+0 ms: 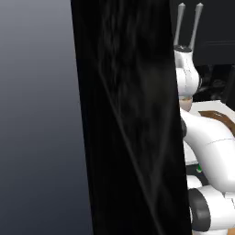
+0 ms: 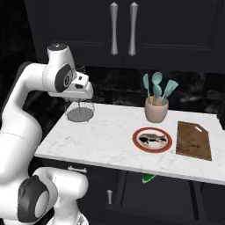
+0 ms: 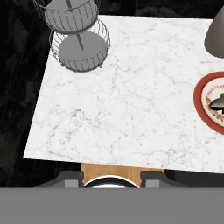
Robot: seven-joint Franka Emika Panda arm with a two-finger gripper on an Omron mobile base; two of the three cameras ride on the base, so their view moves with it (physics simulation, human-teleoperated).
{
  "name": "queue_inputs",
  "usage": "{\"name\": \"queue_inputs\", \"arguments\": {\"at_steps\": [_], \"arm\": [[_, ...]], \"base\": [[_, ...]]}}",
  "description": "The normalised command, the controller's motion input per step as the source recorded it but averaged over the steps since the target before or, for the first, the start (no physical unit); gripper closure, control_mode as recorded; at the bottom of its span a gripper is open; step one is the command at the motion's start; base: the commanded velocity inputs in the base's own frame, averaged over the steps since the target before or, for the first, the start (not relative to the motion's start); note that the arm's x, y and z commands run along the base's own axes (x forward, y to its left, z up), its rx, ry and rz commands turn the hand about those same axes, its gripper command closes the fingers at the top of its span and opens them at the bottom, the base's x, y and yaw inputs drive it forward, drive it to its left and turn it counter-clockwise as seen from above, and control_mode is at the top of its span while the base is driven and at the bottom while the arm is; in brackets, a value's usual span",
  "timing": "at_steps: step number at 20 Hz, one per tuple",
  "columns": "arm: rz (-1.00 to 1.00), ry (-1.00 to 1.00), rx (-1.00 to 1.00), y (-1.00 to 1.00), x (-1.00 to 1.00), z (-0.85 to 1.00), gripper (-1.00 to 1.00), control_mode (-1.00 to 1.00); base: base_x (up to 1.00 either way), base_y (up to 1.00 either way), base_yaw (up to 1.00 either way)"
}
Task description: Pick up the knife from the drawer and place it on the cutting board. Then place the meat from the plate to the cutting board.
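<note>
Pincer partly open, dark fingertips apart at 6 o'clock of the hand view, with nothing gripped between them. Hangs above the left end of a white marble counter, looking down on it. Shows a tan wooden strip just past the counter's near edge, between the tips; cannot tell what it belongs to.

In the right base view, white arm bent up from 7 o'clock, hand in front of a wire stand at the counter's left rear corner. Toward 3 o'clock from the stand, well apart from it, a plate with a red rim, and the meat lying on its pale centre. Just beside the plate at 3 o'clock, not touching it, the cutting board, flat and bare, its small hole at the far end. At 12 o'clock from the plate, a beige pot holding teal utensils. Under the counter's front edge, at 6 o'clock from the plate, a small green thing, too hidden to identify. No telling where the knife lies.

In the hand view, stand at 11 o'clock, plate and meat cut off at 3 o'clock.

In the left base view, a tall black panel across the middle, a sliver of the board at 3 o'clock.
</note>
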Motion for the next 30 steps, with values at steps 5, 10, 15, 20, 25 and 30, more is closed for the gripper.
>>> {"name": "queue_inputs", "arguments": {"at_steps": [5,10,15,20,25,30], "arm": [[0.0,0.0,0.0,0.0,0.0,0.0,-1.0,1.0],[0.0,0.0,0.0,0.0,0.0,0.0,-1.0,1.0],[0.0,0.0,0.0,0.0,0.0,0.0,-1.0,1.0],[0.0,0.0,0.0,0.0,0.0,0.0,-1.0,1.0],[0.0,0.0,0.0,0.0,0.0,0.0,-1.0,1.0],[0.0,0.0,0.0,0.0,0.0,0.0,-1.0,1.0]], "base": [[-0.53,0.05,0.0],[-1.0,-0.22,0.12],[-0.56,-0.97,0.22],[-0.06,-1.0,0.18],[0.05,-1.0,0.22],[0.37,-1.0,0.3]]}}
